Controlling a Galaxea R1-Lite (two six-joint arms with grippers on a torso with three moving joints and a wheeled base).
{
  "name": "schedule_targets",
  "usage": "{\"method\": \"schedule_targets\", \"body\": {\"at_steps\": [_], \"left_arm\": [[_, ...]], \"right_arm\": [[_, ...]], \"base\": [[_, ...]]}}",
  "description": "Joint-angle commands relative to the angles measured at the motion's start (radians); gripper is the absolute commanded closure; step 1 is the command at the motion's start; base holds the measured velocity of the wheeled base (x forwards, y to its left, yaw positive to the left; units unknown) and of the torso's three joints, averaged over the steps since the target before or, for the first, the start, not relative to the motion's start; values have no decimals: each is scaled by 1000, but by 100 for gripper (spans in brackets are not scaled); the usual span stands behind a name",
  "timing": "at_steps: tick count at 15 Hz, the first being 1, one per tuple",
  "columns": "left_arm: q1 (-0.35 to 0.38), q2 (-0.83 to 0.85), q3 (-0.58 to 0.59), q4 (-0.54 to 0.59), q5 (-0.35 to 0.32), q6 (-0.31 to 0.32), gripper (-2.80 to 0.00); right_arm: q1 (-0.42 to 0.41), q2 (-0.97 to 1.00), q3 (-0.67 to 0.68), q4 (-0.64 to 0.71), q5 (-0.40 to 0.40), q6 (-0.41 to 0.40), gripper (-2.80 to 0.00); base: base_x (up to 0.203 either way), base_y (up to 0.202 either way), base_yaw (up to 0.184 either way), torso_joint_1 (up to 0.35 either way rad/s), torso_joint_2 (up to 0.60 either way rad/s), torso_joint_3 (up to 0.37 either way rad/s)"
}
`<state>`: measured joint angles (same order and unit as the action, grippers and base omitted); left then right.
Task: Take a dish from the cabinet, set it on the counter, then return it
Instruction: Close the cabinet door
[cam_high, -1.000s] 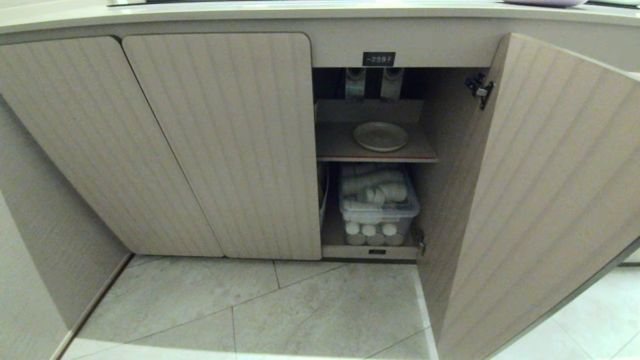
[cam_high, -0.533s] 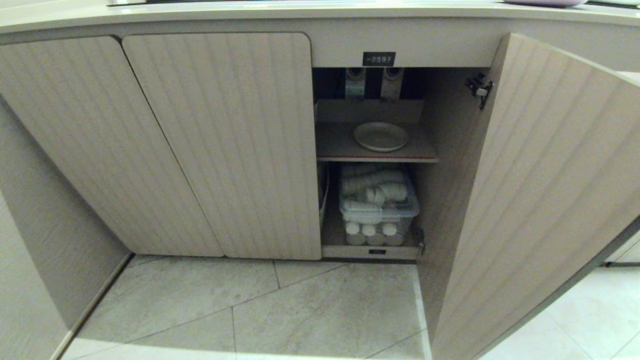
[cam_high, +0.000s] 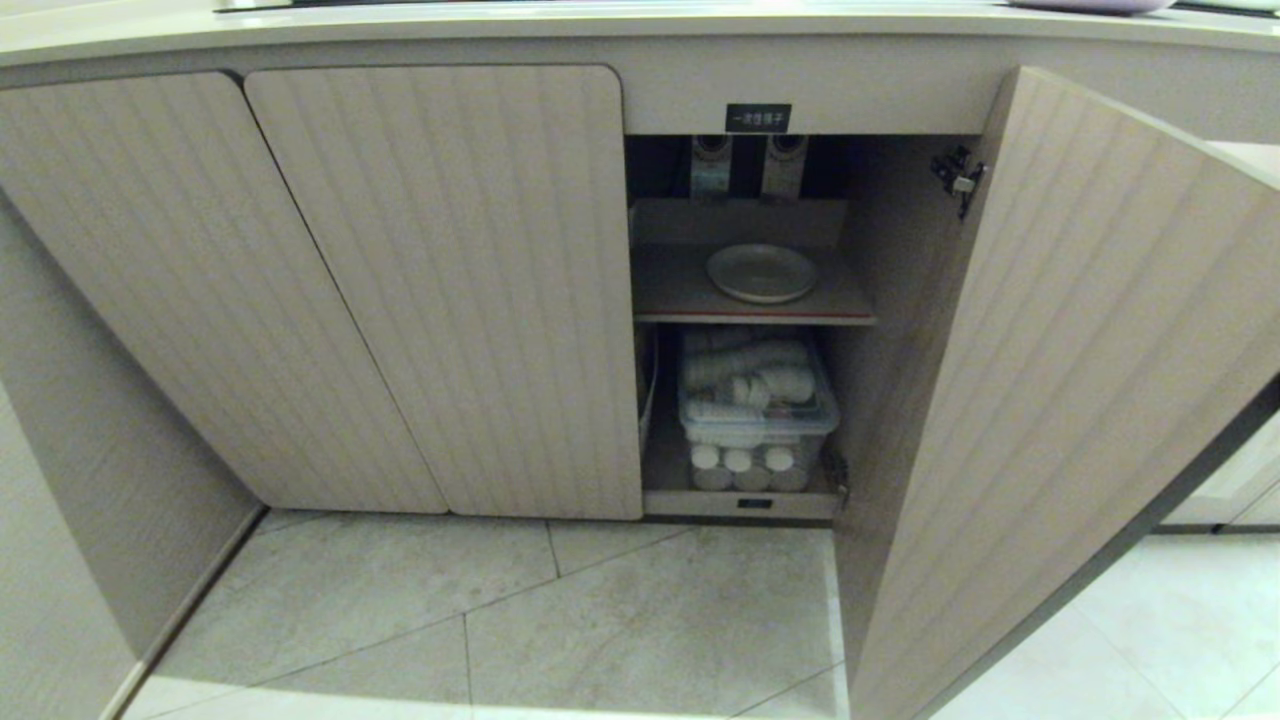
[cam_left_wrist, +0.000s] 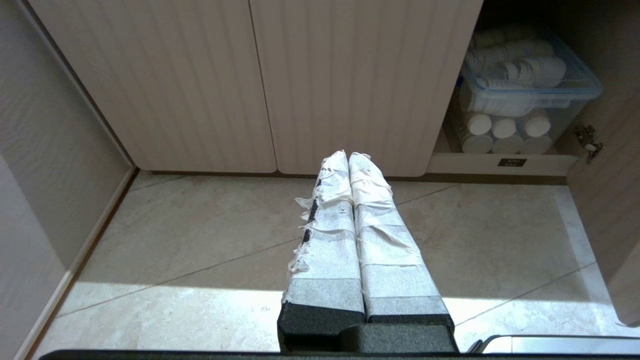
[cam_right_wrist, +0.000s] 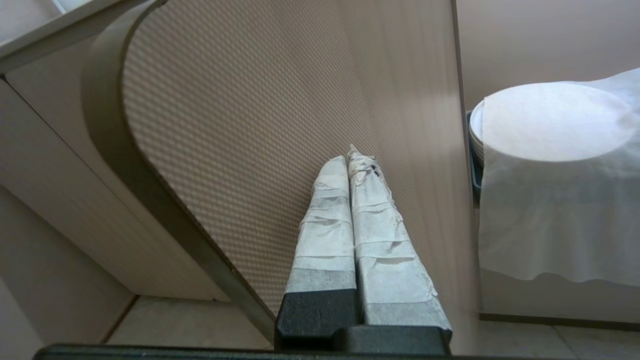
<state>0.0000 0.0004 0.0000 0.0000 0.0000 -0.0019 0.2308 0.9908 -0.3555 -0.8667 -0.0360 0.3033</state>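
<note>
Dish (cam_high: 761, 272) sat on the upper shelf (cam_high: 680, 295) inside the open cabinet (cam_high: 905, 300). Right gripper (cam_right_wrist: 352, 157), fingers together and empty, was at the door's (cam_right_wrist: 280, 150) outer face, so the door stood between it and the dish. Left gripper (cam_left_wrist: 347, 157) was closed too, low over the floor (cam_left_wrist: 200, 240).

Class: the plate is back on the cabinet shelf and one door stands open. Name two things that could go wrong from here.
1. The right gripper, shut, lies against the open door; a poor push could let it slip off the ribbed face.
2. The door may stop short of shutting, leaving the plate on the shelf exposed.
</note>
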Motion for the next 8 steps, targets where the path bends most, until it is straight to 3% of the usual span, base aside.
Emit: {"method": "schedule_targets", "body": {"at_steps": [1, 8], "left_arm": [[0, 0, 0, 0, 0, 0, 0], [0, 0, 0, 0, 0, 0, 0]], "right_arm": [[4, 23, -1, -14, -1, 10, 0], [13, 162, -12, -136, 1, 22, 0]], "base": [[0, 0, 0, 0, 0, 0], [0, 0, 0, 0, 0, 0]]}}
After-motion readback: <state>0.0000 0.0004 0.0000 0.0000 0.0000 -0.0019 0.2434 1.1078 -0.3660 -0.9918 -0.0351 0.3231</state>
